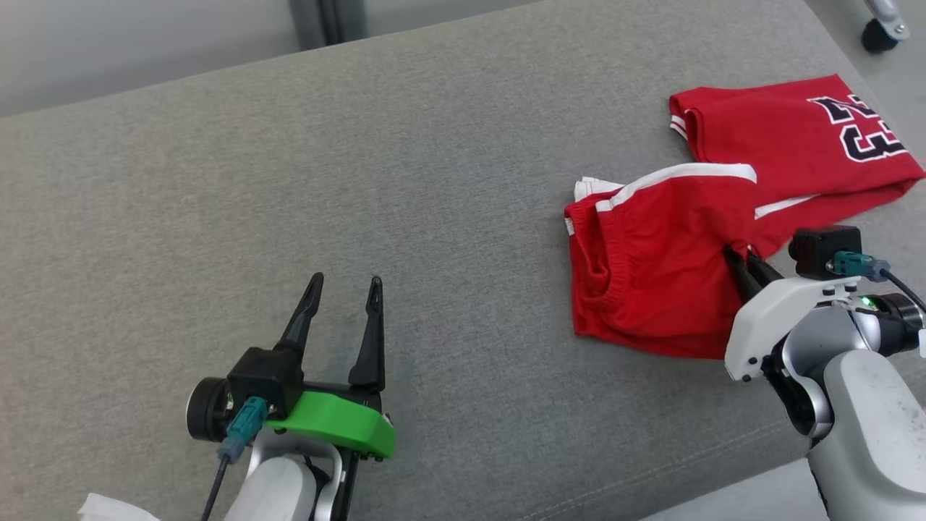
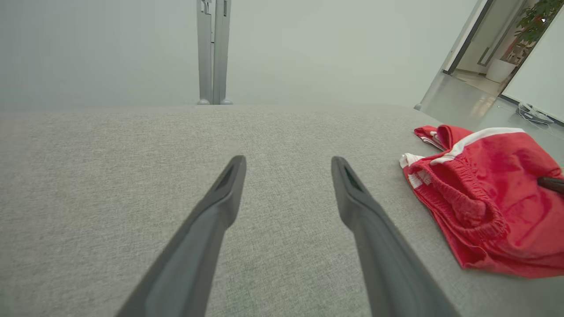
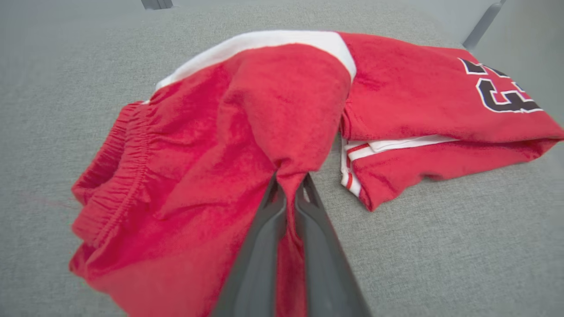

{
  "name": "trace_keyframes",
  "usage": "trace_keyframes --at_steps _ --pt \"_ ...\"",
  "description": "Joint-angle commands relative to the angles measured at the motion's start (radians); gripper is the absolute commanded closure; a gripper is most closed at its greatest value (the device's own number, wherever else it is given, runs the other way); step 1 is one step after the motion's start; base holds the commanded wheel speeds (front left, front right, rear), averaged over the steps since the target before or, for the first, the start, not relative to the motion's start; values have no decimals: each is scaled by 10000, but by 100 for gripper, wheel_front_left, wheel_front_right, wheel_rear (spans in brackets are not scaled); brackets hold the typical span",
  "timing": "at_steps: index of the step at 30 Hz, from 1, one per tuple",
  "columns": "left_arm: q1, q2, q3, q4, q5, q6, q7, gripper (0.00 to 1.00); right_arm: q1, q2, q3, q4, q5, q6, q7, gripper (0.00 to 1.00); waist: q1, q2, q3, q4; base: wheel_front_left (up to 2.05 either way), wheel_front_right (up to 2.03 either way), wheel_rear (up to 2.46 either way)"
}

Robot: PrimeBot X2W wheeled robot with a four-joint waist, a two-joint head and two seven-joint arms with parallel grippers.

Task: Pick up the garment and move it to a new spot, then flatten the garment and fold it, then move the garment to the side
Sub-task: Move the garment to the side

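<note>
red shorts (image 3: 198, 145) pinched between right jaws

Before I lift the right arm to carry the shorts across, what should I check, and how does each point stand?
1. Right gripper shut on a pinch of the red shorts: ok.
2. Pinch catches every layer of cloth: cannot tell.
3. Left gripper open and apart from the cloth: ok.
4. Bare grey surface to the shorts' left for a landing spot: ok.
5. Shorts lying flat: not ok, bunched at the waistband, with one leg doubled over.
</note>
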Motion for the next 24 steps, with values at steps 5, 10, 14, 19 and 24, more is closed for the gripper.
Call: trace_keyframes --at_steps 5,10,14,19,24 --pt "-249 50 -59 -63 46 -18 15 0 -176 86 -141 -1 -264 -21 -254 100 0 0 564 -409 0 0 0" --pt "-281 63 -76 -90 11 22 -47 0 -514 -172 -27 14 -385 -21 -359 100 0 0 605 19 0 0 0" --pt "-285 -1 -68 -119 -43 53 -107 0 -992 -861 116 -53 -534 -21 -209 100 0 0 662 428 0 0 0" --pt "-309 7 -23 -67 -107 106 -159 0 -1672 -2115 137 24 -581 -21 57 100 0 0 846 867 0 0 0" --pt "-413 66 -39 -99 -48 131 -174 0 -2224 -2928 -363 847 -681 -21 234 100 0 0 1113 1271 0 0 0"
